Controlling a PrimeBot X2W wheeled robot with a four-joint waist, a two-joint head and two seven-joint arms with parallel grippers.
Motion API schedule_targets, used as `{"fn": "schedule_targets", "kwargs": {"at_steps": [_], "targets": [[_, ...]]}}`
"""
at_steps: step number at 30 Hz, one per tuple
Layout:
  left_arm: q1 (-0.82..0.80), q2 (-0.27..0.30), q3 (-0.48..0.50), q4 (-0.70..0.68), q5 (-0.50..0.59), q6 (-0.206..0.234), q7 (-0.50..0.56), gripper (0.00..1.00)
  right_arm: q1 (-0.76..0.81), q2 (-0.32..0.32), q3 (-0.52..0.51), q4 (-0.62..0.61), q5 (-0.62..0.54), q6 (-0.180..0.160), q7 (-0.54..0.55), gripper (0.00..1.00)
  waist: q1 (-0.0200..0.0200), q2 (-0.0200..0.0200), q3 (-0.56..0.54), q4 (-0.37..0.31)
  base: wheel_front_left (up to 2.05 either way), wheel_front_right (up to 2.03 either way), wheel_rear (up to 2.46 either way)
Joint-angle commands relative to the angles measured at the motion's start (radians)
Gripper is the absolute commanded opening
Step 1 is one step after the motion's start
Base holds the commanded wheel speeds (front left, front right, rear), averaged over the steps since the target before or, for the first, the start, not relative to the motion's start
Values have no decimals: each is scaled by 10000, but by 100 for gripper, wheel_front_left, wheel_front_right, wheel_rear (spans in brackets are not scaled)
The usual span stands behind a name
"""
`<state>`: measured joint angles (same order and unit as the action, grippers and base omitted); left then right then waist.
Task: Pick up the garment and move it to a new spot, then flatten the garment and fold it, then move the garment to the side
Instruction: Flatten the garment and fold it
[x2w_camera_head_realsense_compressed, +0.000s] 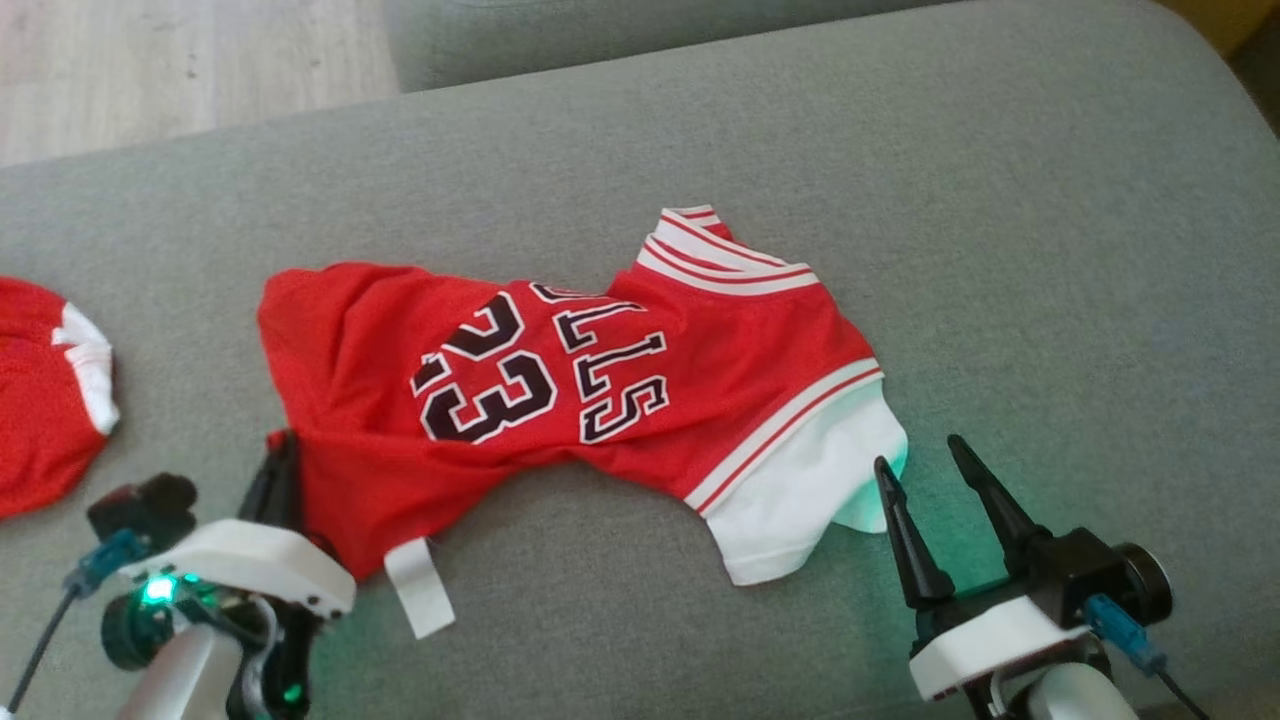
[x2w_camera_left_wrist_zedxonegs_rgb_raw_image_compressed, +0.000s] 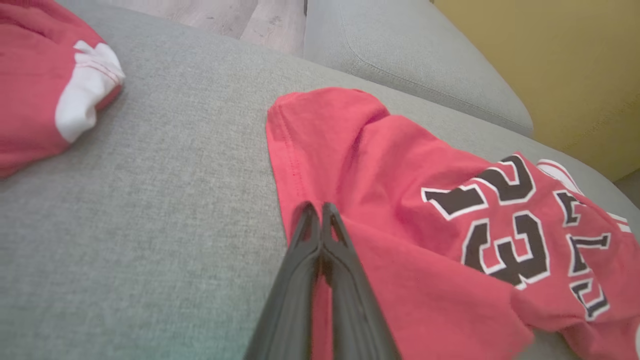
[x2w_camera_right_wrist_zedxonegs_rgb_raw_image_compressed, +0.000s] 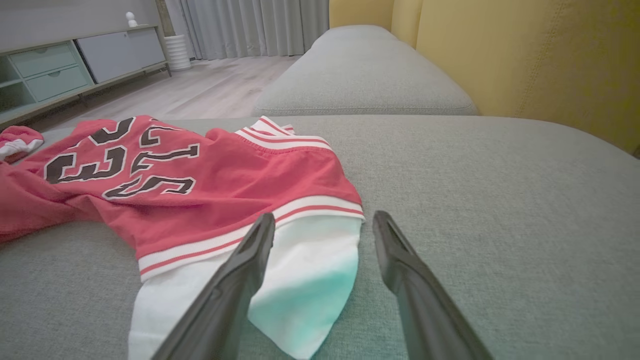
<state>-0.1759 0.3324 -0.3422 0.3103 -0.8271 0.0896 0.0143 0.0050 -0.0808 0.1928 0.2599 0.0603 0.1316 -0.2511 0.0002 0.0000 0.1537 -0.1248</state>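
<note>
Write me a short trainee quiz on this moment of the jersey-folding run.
1. True or false: the left gripper is shut on the edge of the red jersey.
2. At the white sleeve, the right gripper is: A) shut on it; B) open at its edge; C) lifting it off the cushion.
3. Fill in: the number printed on the red jersey is ___.
Key: 1 true; 2 B; 3 23.

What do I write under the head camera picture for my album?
Left end effector shut on a corner of the red jersey, grey sofa beneath; open right end effector beside the white sleeve.
</note>
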Motion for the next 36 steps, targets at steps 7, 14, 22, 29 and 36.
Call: {"fn": "schedule_targets", "kwargs": {"at_steps": [7,14,22,29,36], "targets": [[-828,366,482,1040,476,235,-710,0,-413,-87,142,-332,-15,-9,-107,100,-2,0,14,-21,0,0,0],[-963,118,373,1927,617,155,-1285,81,-368,-93,188,-292,-52,-9,-107,100,-2,0,-142,219,0,0,0],[-574,131,498,2046,502,117,-1683,100,-312,-92,150,-258,-21,-9,-107,100,-2,0,-459,351,0,0,0],[619,147,843,578,778,432,-2558,100,-107,-91,21,-314,-21,-9,-107,100,-2,0,-800,350,0,0,0],[1987,-725,674,-1737,1838,558,-2751,100,248,-82,-305,-415,-68,-9,-107,100,-2,0,-1140,426,0,0,0]]}}
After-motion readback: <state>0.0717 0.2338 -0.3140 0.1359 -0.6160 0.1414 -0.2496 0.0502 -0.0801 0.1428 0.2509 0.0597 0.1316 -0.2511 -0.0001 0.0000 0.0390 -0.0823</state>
